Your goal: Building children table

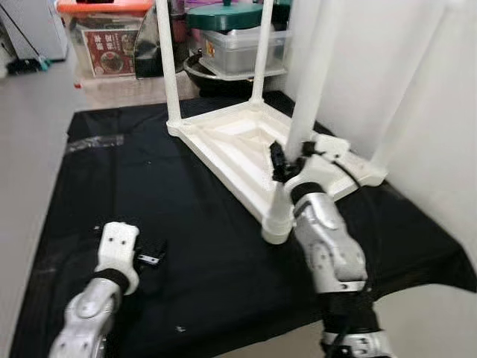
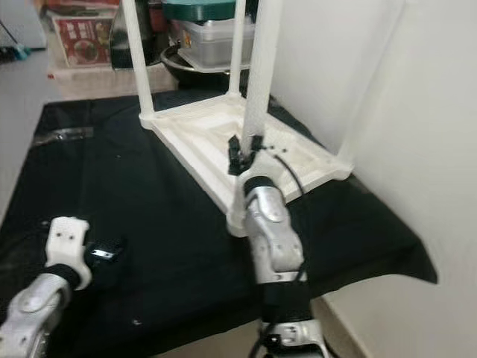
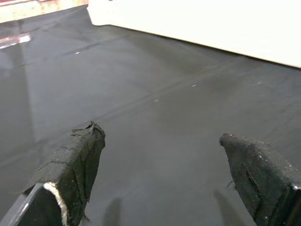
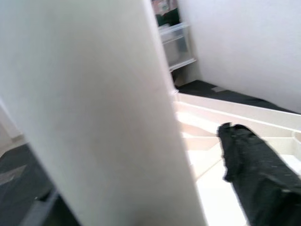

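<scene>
The white children's table top (image 1: 227, 145) lies upside down on a black cloth (image 1: 112, 186). Legs stand in its far-left corner (image 1: 168, 60), far-right corner (image 1: 261, 52) and right corner (image 2: 369, 82). Its near corner socket (image 1: 277, 224) holds a leg. My right gripper (image 1: 289, 158) is open around this fourth white leg (image 1: 313, 67) near its lower end. In the right wrist view this leg (image 4: 94, 94) is close up, with one black finger (image 4: 254, 174) beside it. My left gripper (image 3: 160, 155) hovers open low over the bare cloth at the near left (image 1: 149, 253).
Plastic storage boxes (image 1: 104, 37) and a lidded bin (image 1: 238, 37) stand behind the cloth. A white wall (image 1: 417, 89) runs close along the right. Grey floor (image 1: 30, 149) lies to the left, and the cloth's front edge (image 1: 246, 335) is near my body.
</scene>
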